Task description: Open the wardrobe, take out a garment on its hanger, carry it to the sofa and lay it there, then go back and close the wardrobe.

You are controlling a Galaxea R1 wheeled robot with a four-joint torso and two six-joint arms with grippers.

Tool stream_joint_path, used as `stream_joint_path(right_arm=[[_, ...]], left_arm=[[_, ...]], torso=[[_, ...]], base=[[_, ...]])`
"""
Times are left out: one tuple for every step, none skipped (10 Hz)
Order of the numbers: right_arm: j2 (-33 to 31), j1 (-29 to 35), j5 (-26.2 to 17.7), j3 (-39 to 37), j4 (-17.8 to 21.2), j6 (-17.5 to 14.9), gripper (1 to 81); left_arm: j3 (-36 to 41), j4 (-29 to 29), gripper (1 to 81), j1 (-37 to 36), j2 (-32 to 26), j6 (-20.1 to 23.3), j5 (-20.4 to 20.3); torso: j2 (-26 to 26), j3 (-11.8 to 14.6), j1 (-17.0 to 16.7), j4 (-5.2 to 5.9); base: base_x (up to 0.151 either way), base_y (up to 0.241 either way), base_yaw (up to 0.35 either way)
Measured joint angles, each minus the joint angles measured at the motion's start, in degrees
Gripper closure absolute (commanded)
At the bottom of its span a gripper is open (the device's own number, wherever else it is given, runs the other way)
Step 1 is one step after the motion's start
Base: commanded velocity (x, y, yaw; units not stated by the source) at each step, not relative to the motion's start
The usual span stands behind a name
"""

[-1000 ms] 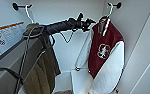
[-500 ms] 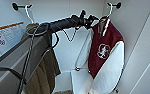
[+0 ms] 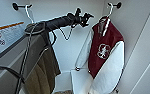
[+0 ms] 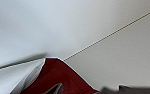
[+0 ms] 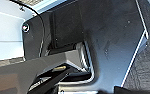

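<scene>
1. The wardrobe [image 3: 66, 50] is open, and the head view looks into its white inside.
2. The jacket [image 3: 104, 57] hangs at the right on a hanger [image 3: 108, 15]; the hanger's hook sits over a dark peg [image 3: 117, 4] high on the right wall.
3. The jacket's maroon body with its white emblem faces the camera, and its white sleeves hang down both sides.
4. An olive-brown coat [image 3: 44, 72] hangs at the left, below a second peg [image 3: 16, 6] that carries its own white hanger [image 3: 28, 13].
5. The left arm [image 3: 56, 22] comes in from the left and reaches across the upper middle of the wardrobe; the left claw [image 3: 84, 17] is just left of the jacket's collar, near the hanger but apart from it.
6. The left claw stands wide open.
7. The left wrist view shows maroon cloth [image 4: 56, 77] with a white edge close below the camera, against white wardrobe panels.
8. A label [image 3: 7, 33] with an orange stripe is on the left panel.
9. The right wrist view shows dark robot parts; the right claw's state cannot be told.
</scene>
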Motion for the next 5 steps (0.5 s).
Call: stream_joint_path(right_arm=[[0.0,0.0,0.7,0.0,0.0,0.0,1.0],[0.2,0.3,1.0,0.0,0.0,0.0,1.0],[0.3,0.3,1.1,0.0,0.0,0.0,1.0],[0.3,0.1,1.1,0.0,0.0,0.0,1.0],[0.3,0.0,1.0,-0.1,0.0,0.0,1.0]], left_arm=[[0.1,0.0,1.0,0.0,0.2,0.0,0.4],[0.1,0.0,1.0,0.0,0.2,0.0,0.4],[0.0,0.0,1.0,0.0,-0.1,0.0,0.4],[0.1,0.0,1.0,0.0,-0.1,0.0,0.4],[0.4,0.0,1.0,0.0,0.4,0.0,0.5]], torso=[[0.0,0.0,0.0,-0.44],[0.0,0.0,0.0,-1.60],[0.0,0.0,0.0,-3.32],[0.0,0.0,0.0,-4.92],[0.0,0.0,0.0,-5.82]], base=[[0.000,0.000,0.000],[0.000,0.000,0.000],[0.000,0.000,0.000],[0.000,0.000,0.000],[0.000,0.000,0.000]])
